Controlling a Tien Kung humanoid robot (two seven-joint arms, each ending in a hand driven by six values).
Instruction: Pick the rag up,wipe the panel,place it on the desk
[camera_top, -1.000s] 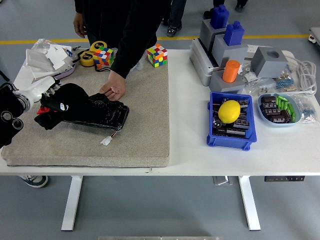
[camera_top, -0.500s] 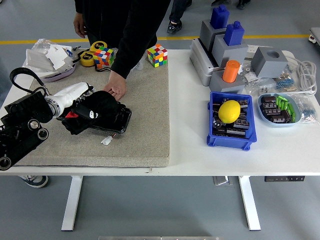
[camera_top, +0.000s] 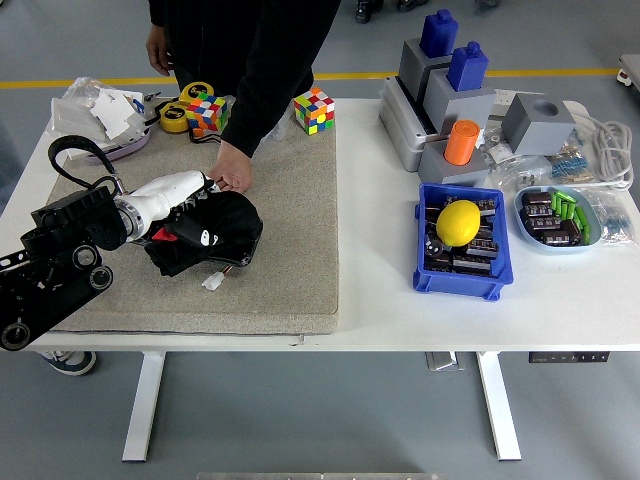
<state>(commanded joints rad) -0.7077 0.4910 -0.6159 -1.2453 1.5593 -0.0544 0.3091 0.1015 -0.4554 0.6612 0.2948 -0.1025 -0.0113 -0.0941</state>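
The black rag (camera_top: 215, 232) lies bunched on the right part of the dark panel, which it hides almost entirely. Only the panel's white connector (camera_top: 212, 281) on a short wire shows below the rag. My left hand (camera_top: 190, 192), white with a black forearm, comes in from the left and presses on the rag's top with its fingers curled into the cloth. A person at the far side rests a hand (camera_top: 236, 179) on the mat at the panel's far edge, touching the rag. My right hand is out of view.
A grey felt mat (camera_top: 290, 270) covers the table's left half. Rubik's cubes (camera_top: 314, 109) and tape rolls (camera_top: 178, 116) sit at its far edge. To the right stand a blue bin (camera_top: 432, 281) with a yellow lemon (camera_top: 460, 222), grey fixtures (camera_top: 440, 90) and a parts tray (camera_top: 530, 228).
My left arm has swept to the right across the panel, dragging the rag from the panel's left end to its right end. The person's hand has stayed in place.
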